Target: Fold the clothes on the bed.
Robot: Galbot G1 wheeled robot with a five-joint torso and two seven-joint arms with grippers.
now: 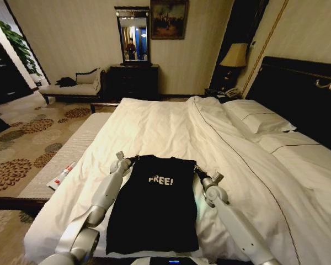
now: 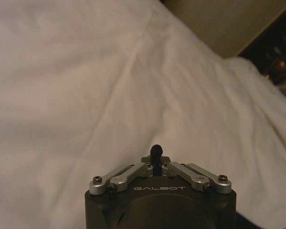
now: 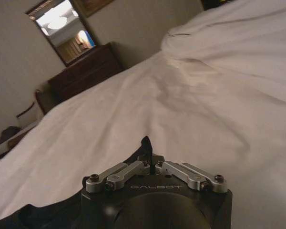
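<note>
The clothes point(image 1: 154, 215), a black T-shirt with white "FREE!" lettering, lie flat on the near part of the bed point(image 1: 154, 127), collar end pointing away from me. My left gripper point(image 1: 133, 160) is at the shirt's far left corner and my right gripper point(image 1: 198, 170) at its far right corner. In the left wrist view the left gripper point(image 2: 156, 152) is shut above the white duvet point(image 2: 86, 95). The right wrist view shows the right gripper point(image 3: 146, 145) shut with a peak of black cloth in it, and more of the shirt point(image 3: 43, 214) beside it.
White pillows point(image 1: 265, 118) lie against the dark headboard point(image 1: 303, 94) on the right. A grey bench point(image 1: 60, 154) runs along the bed's left side with a small red-and-white item point(image 1: 62, 175) on it. A chaise longue point(image 1: 71, 85), a dresser point(image 1: 133, 80) and a lamp point(image 1: 234, 55) stand beyond.
</note>
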